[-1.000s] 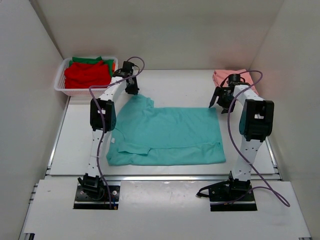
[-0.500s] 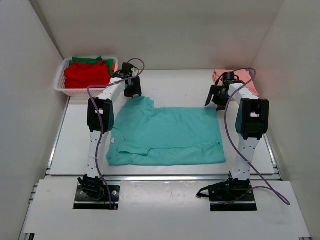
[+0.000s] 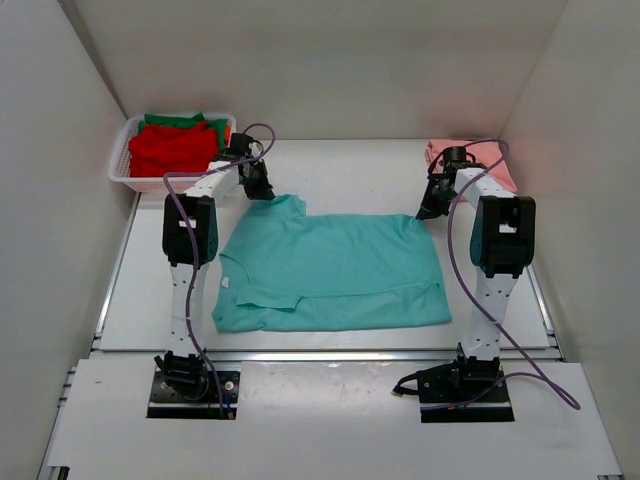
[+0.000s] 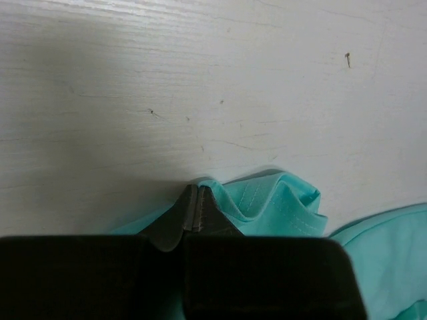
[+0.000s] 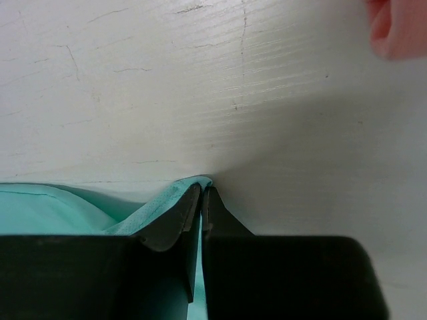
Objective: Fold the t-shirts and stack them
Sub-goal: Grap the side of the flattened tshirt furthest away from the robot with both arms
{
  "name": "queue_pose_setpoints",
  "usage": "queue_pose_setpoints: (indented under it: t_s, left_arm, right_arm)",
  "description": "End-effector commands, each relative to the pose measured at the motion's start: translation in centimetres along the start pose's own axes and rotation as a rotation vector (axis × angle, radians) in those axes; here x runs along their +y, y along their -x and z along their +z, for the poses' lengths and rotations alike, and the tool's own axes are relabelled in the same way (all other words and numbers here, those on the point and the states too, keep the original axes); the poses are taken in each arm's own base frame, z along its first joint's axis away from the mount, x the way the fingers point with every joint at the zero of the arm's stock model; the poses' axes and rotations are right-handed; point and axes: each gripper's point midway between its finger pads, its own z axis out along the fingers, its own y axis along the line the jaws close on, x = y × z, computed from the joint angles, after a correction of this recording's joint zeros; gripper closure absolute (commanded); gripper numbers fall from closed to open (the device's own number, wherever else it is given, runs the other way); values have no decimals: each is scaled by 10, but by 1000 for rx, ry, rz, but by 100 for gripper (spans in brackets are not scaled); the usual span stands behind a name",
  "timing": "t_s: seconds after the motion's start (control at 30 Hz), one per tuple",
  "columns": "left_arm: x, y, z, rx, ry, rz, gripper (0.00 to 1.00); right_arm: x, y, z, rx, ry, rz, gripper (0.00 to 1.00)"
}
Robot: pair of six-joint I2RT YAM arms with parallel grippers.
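White bench (image 3: 350, 165) sitting inside white-walled enclosure. Teal t-shirt (image 3: 330, 270) lying spread flat at bench ctr. Mesh basket (image 3: 120, 170) at far-left corner holding red t-shirt (image 3: 175, 150) over green t-shirt (image 3: 175, 120). Salmon pink t-shirt (image 3: 485, 155) lying far right. Left end effector (image 3: 262, 190) clenching teal's far-left corner; right end effector (image 3: 428, 212) clenching far-right corner.

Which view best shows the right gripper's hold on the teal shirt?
Right wrist: the right gripper is shut on the teal shirt at its edge. Top external shows only its position at the shirt's far corner; left wrist doesn't show it.
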Motion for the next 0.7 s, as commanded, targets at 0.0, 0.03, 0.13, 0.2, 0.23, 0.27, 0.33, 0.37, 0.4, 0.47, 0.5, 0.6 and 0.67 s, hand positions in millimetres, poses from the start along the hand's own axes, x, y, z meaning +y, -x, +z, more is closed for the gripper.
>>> queue_pose_setpoints:
  t_s: [0.0,0.03,0.13,0.2,0.23,0.27,0.33,0.37,0.4,0.47,0.5,0.6,0.67]
  left_arm:
    - [-17,14,-31,-36,-76,-5,100]
    - [-24,20,-38,-61,-91,-2,100]
    - [-30,20,-43,-70,-103,9,100]
    - [-34,21,-50,-82,-105,19,100]
    - [-37,22,-56,-86,-117,22,100]
    - [-38,26,-61,-97,-114,25,100]
    - [-43,26,-68,-103,-128,32,100]
    - [-47,28,-76,-111,-140,33,100]
    - [-50,28,-83,-116,-147,35,100]
    - [-52,30,-94,-130,-150,46,100]
    - [-54,26,-99,-131,-152,44,100]
    - [-55,15,-108,-126,-153,55,100]
    - [-50,4,-112,-120,-144,57,100]
  right_arm:
    - [2,6,0,-17,9,0,100]
    - [6,7,-1,-23,16,0,100]
    - [5,10,-6,-35,16,-7,100]
    - [7,11,-10,-42,24,-15,100]
    - [7,11,-11,-42,24,-14,100]
    - [11,14,-15,-56,31,-14,100]
    - [13,18,-21,-73,46,-20,100]
    - [16,19,-25,-83,51,-28,100]
    - [16,17,-29,-85,53,-27,100]
    - [19,21,-36,-120,52,-41,100]
    - [21,16,-40,-115,54,-41,100]
    - [23,5,-46,-111,62,-46,100]
    - [24,-3,-49,-108,67,-45,99]
